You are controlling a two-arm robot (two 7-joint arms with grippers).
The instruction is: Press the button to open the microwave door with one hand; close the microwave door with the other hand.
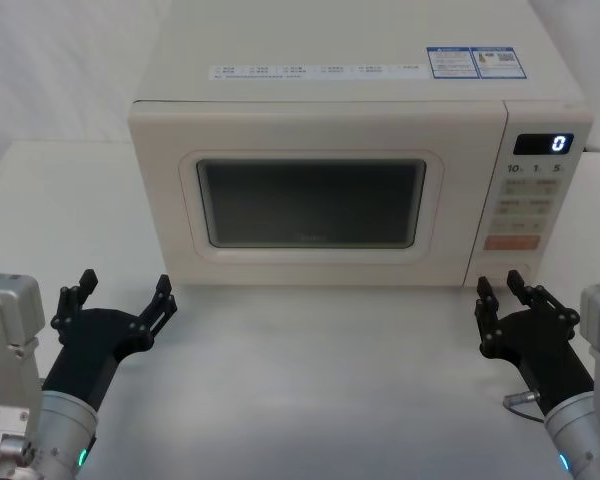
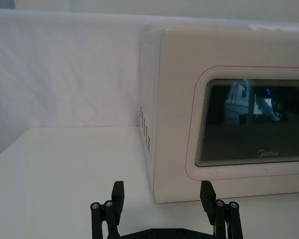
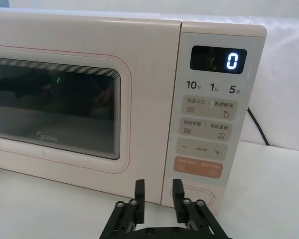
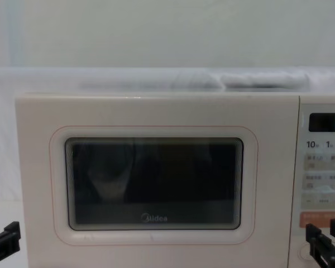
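The cream microwave [image 1: 320, 120] stands at the middle of the table, and its door [image 1: 170, 190] with the dark window lies flush shut. The wide cream button [image 3: 208, 191] is the lowest key of the control panel. My right gripper [image 1: 499, 288] hovers just in front of the panel's lower end, open with a narrow gap and holding nothing. In the right wrist view one of its fingers [image 3: 177, 191] sits beside the button's edge. My left gripper [image 1: 124, 288] is spread wide open before the door's lower left corner, a little short of it.
The black display [image 1: 543, 143] reads 0. An orange-pink key [image 3: 199, 167] sits just above the button. A black cable [image 3: 256, 127] runs down behind the microwave's right side. White table [image 1: 310, 380] stretches between the two grippers.
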